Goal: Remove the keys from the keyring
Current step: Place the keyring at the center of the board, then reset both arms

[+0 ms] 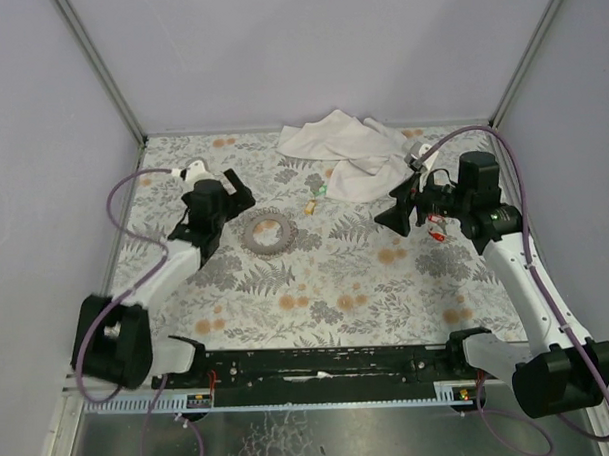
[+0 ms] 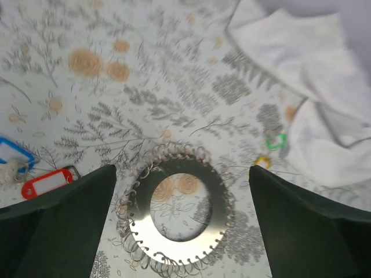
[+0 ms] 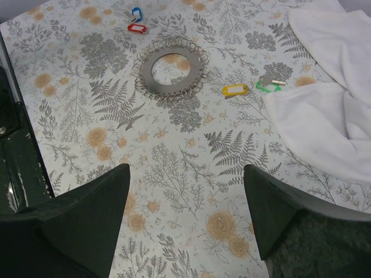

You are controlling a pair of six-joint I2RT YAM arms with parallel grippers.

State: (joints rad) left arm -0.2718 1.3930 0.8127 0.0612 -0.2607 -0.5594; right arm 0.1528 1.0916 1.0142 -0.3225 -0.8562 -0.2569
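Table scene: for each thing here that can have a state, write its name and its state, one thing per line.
keyring: lying flat, no coloured key on it
red keys: off the keyring, on the table
blue key: off the keyring, beside a red key
yellow key: off the keyring, on the table
green key: off the keyring, at the cloth's edge
white cloth: crumpled
left gripper: open, empty
right gripper: open, empty

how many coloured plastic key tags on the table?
6: blue and red together left of the silvery metal ring; yellow and green beside the white cloth; two more red ones by the right gripper. Cloth may hide more.
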